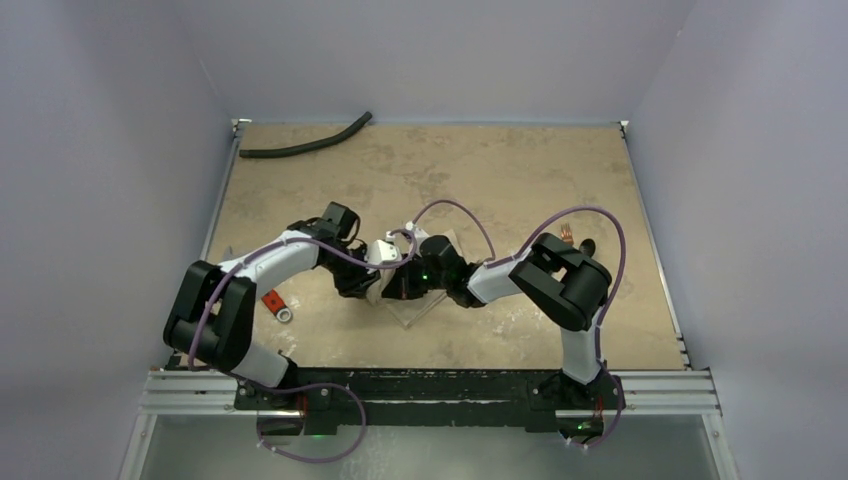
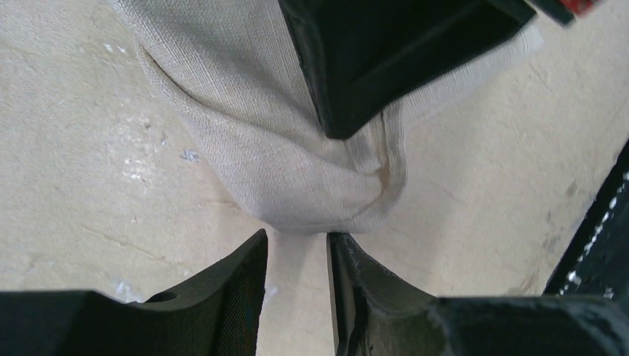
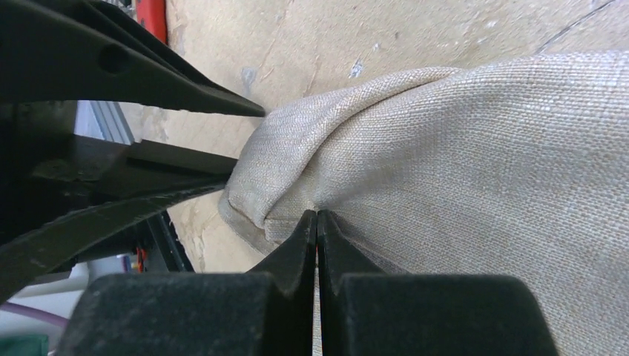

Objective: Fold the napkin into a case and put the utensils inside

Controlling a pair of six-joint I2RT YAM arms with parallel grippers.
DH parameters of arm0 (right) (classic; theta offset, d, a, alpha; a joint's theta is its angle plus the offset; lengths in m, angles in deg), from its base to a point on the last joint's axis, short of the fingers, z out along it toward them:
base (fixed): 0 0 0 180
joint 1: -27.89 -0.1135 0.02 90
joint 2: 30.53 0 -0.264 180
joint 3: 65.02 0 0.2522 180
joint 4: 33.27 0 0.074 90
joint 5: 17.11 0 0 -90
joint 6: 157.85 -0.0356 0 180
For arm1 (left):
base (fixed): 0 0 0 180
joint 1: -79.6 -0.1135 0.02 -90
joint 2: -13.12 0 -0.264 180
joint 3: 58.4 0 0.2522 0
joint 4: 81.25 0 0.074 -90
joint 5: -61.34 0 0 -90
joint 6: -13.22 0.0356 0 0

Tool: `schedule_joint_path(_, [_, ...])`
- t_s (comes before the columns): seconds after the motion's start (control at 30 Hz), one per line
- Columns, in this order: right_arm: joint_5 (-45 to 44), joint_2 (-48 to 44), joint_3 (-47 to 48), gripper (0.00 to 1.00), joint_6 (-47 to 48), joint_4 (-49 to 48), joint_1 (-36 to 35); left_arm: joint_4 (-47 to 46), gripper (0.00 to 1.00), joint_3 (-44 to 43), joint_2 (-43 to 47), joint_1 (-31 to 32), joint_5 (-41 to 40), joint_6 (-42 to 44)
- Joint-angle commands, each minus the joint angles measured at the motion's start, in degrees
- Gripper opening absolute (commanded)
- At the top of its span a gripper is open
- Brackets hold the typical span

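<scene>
Beige napkin (image 2: 297, 163) lies bunched mid-way on the counter (image 1: 520, 170), folding judged unfinished; left fingers (image 2: 230, 297) stand apart at its rounded fold, right fingers (image 3: 295, 256) are pressed together against the cloth, and fork (image 1: 567, 234) and spoon (image 1: 587, 243) lie well apart, not yet inserted.

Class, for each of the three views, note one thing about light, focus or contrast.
Top external: soft even light, the napkin barely stands out from the table. Left wrist: cloth weave sharp, left gripper near-black. Right wrist: weave crisp, right gripper a dark silhouette.
</scene>
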Motion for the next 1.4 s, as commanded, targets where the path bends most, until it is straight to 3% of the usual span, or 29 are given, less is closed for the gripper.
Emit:
schedule_joint_path(0.0, [3.32, -0.28, -1.88, 0.0, 0.55, 2.14, -0.53, 6.74, 0.35, -0.65, 4.51, 0.11, -1.42, 9.91])
schedule_joint_path(0.1, [3.54, -1.44, -2.44, 0.0, 0.83, 2.46, -0.47, 8.31, 0.36, -2.74, 5.25, -0.96, -3.61, 11.27])
schedule_joint_path(0.23, [4.51, -1.95, -3.5, 0.0, 1.18, 0.14, -0.51, 11.15, 0.36, -8.96, 4.12, -3.27, 0.28, 7.96])
schedule_joint_path(0.5, [6.82, 0.23, -5.68, 0.0, -1.07, -5.91, -0.43, -2.28, 0.33, -3.97, 4.2, -3.06, 3.34, -8.36])
schedule_joint_path(0.7, [7.56, 1.0, -6.41, 0.0, -1.97, -8.43, -0.48, -6.19, 0.3, 0.6, 1.73, -1.2, 1.87, -7.75])
schedule_joint_path(1.07, [11.35, 6.08, -5.76, 0.0, -3.36, -12.5, -0.08, -5.76, 0.28, -0.68, 1.3, 5.25, -0.1, -8.05])
schedule_joint_path(1.37, [11.27, 5.77, -5.93, 0.0, -3.31, -12.14, 0.16, -8.77, 0.27, -0.34, 3.09, 5.91, -15.03, -1.16])
